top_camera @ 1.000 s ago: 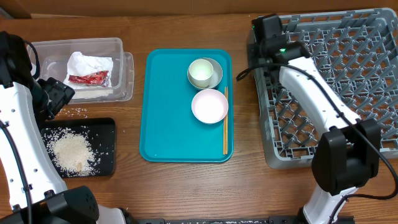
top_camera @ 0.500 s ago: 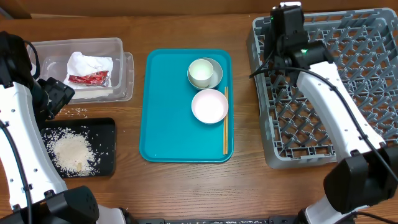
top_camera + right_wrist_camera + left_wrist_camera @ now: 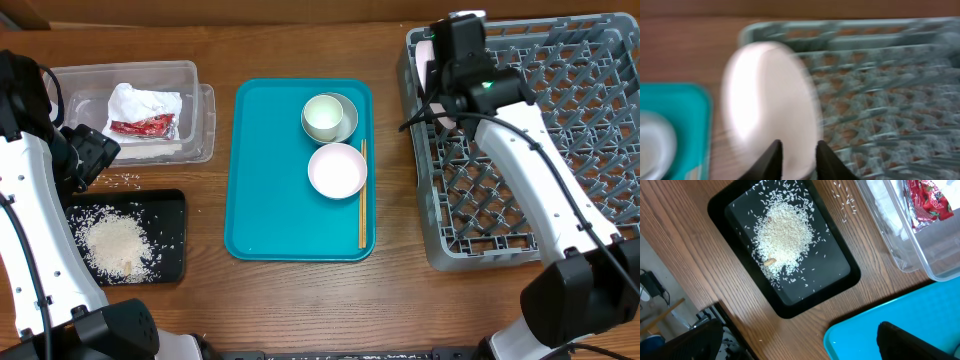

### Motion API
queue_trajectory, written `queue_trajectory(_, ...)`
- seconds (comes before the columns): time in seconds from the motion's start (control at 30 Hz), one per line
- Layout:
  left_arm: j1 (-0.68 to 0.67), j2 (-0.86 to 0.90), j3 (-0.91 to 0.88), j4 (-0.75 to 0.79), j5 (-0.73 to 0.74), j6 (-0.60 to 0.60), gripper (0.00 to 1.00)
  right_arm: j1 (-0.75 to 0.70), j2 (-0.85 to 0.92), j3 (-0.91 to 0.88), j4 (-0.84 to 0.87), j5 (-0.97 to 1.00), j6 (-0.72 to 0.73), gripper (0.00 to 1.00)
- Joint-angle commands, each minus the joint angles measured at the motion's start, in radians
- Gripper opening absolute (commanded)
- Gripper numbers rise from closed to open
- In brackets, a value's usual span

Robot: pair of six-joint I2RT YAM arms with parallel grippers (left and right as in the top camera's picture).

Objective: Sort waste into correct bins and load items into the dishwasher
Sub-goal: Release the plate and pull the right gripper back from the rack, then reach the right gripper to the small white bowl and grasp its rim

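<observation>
Pale round plate (image 3: 765,95): being let go by right gripper (image 3: 798,152), fingers opening, roughly on edge at dish rack (image 3: 560,130) side nearest teal tray (image 3: 270,200); risks slipping from thin grip or clipping pegs when lowered.

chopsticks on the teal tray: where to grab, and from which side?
Grip the chopsticks at the near half, clear of the white bowl, from straight above, closing across them. They lie flat by the right rim of the tray; the bowl crowds their far part.

Overhead straight down on table (image 3: 300,300), left wrist close over black tray (image 3: 840,260), right wrist at dish rack (image 3: 880,75)
</observation>
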Motion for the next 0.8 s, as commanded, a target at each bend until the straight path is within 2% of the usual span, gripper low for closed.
queue_trajectory(0.0,0.003,0.001,0.000,0.002,-0.003,0.019,1.00,0.063,-0.083,0.005,-0.003,-0.363,0.003,0.40)
queue_trajectory(0.1,0.003,0.001,0.000,0.002,-0.003,0.019,1.00,0.106,-0.092,0.005,0.018,-0.686,0.003,0.59)
queue_trajectory(0.17,0.003,0.001,0.000,0.002,-0.003,0.019,1.00,0.132,-0.082,0.005,0.049,-0.838,0.003,0.78)
queue_trajectory(0.23,0.002,0.001,0.000,0.002,-0.003,0.019,1.00,0.161,-0.066,0.005,0.070,-0.903,0.005,0.83)
queue_trajectory(0.33,0.002,0.001,0.000,0.002,-0.003,0.019,1.00,0.220,-0.028,0.004,0.067,-0.840,0.040,0.87)
queue_trajectory(0.4,0.002,0.001,0.000,0.002,-0.003,0.019,1.00,0.256,0.004,0.004,0.047,-0.766,0.066,0.88)
queue_trajectory(0.5,0.002,0.001,0.000,0.002,-0.003,0.018,1.00,0.308,0.058,0.004,-0.006,-0.626,0.181,0.86)
queue_trajectory(0.6,0.002,0.001,0.000,0.002,-0.003,0.019,1.00,0.349,0.111,0.004,-0.039,-0.551,0.264,0.77)
queue_trajectory(0.67,0.002,0.001,0.000,0.002,-0.003,0.019,1.00,0.378,0.149,0.004,-0.045,-0.518,0.274,0.63)
queue_trajectory(0.77,0.002,0.001,0.000,0.002,-0.003,0.019,1.00,0.420,0.208,0.004,-0.053,-0.395,0.353,0.63)
